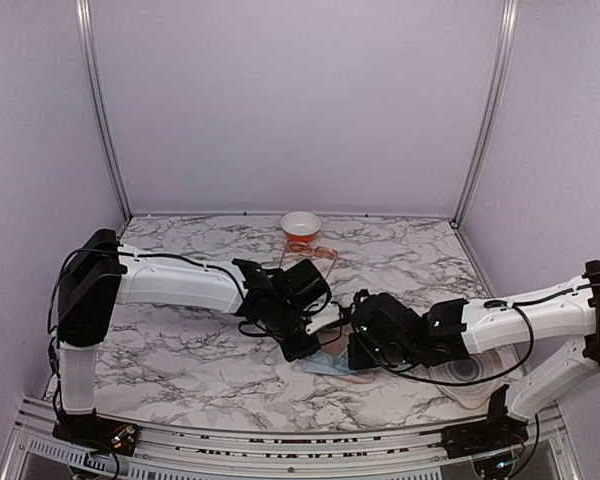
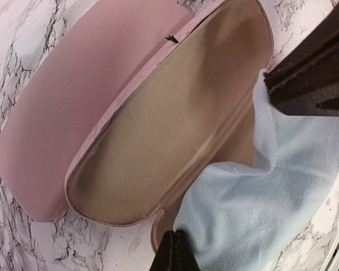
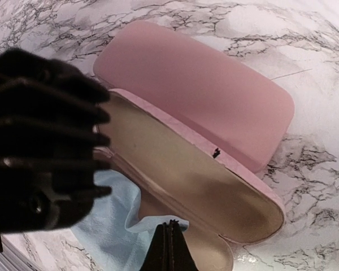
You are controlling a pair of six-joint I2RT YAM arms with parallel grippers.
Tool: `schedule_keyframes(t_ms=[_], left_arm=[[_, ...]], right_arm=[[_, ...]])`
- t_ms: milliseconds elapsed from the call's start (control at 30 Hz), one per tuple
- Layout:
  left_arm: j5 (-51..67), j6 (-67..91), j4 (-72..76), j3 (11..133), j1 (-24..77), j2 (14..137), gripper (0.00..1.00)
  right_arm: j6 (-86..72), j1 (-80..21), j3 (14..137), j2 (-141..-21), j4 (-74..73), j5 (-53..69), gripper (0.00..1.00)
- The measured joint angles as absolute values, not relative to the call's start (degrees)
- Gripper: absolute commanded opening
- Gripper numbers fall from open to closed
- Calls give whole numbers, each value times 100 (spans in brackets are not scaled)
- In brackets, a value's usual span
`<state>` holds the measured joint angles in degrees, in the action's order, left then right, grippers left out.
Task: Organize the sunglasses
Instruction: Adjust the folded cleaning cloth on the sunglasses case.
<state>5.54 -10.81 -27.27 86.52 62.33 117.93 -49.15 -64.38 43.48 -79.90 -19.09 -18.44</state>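
A matt pink case with smooth tan lining lies open beside soft blue cloth on a glossy marble-patterned table.

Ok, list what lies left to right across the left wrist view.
Pink closed case → open case's tan-lined half → light blue cloth → dark gripper finger at the upper right.
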Motion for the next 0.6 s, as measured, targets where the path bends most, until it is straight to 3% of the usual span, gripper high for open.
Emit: schedule_keyframes(t_ms=[600], left_arm=[[180, -1269, -2698, 8932, 6259, 11808, 0]], right_arm=[[-5516, -6724, 4204, -8034, -2453, -1846, 0]])
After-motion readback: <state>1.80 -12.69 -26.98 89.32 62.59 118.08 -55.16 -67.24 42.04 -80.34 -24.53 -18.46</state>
